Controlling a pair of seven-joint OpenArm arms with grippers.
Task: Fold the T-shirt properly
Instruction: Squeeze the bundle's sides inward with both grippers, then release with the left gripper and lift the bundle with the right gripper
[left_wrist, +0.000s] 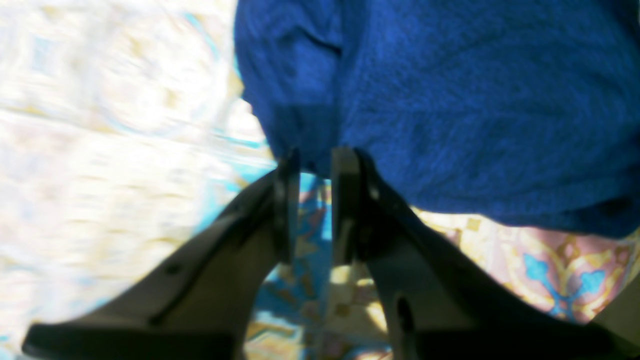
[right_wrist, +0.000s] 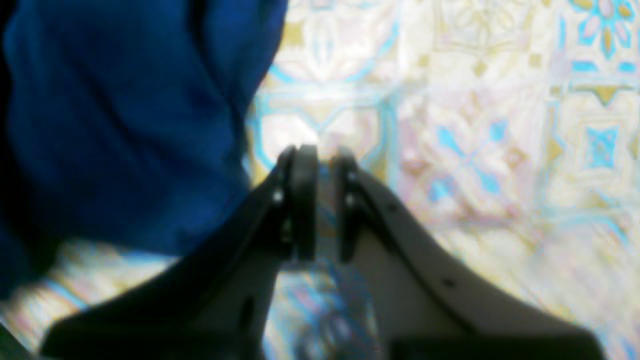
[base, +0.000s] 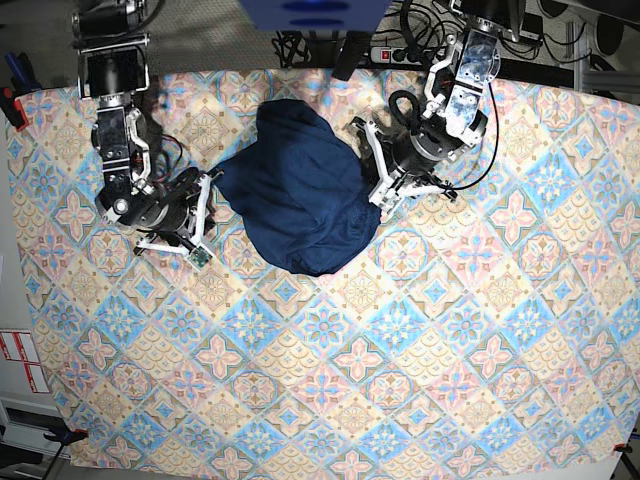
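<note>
Base view: patterned blue, pink and cream tile-print cloth (base: 400, 380) covers the table, and the dark navy-blue soft-knit T-shirt (base: 300, 195) lies bunched in a rounded heap at its upper middle, between the two arms.

Nothing is spread or folded yet, so the step in hand looks like the first pick-up to open the heap out. The left gripper (left_wrist: 316, 157) has its narrowly parted jaws at the T-shirt's edge; whether fabric is pinched I cannot tell. The right gripper (right_wrist: 320, 155) sits just beside the cloth with a slim gap and nothing between. Next, each needs a hem or shoulder edge to pull flat.
</note>
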